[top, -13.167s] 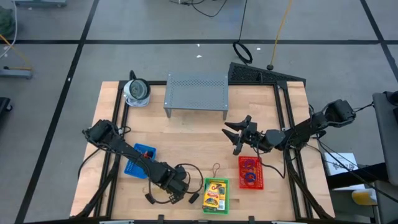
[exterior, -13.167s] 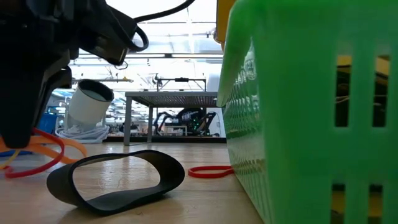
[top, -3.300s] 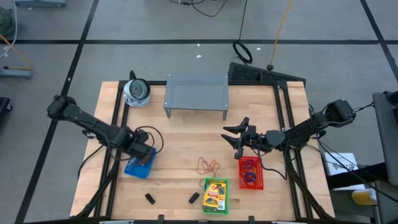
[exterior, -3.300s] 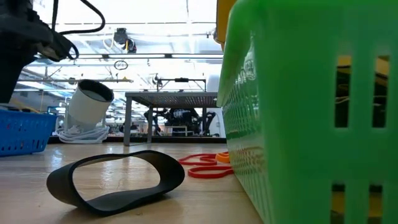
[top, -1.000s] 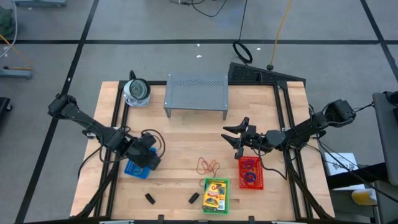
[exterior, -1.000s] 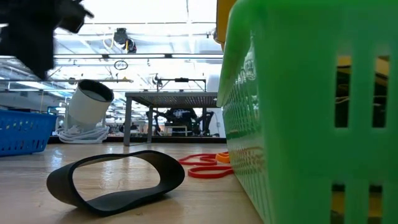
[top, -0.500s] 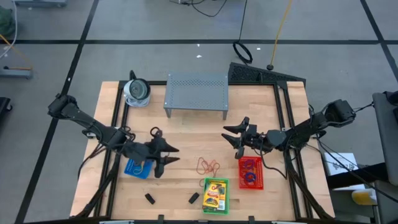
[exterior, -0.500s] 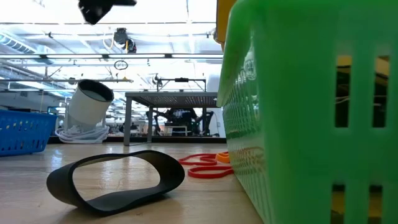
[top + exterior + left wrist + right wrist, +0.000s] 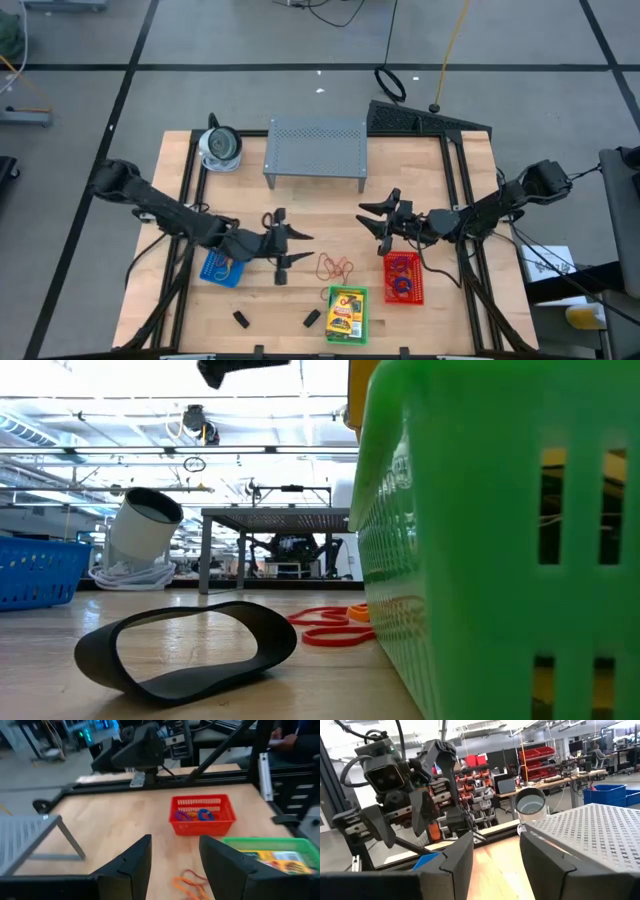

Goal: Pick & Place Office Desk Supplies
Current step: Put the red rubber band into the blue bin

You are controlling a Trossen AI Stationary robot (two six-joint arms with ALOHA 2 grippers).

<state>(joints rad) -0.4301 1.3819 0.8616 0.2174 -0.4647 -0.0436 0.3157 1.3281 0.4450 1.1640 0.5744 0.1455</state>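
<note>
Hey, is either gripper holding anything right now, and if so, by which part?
Nothing is held. The left gripper hangs open above the table beside the rubber bands; the right gripper waits open and empty near the red basket.

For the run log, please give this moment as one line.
left gripper: open, empty, near rubber bands | right gripper: open, waiting above red basket

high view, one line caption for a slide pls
Left gripper open beside loose rubber bands; right gripper open above red basket.
</note>
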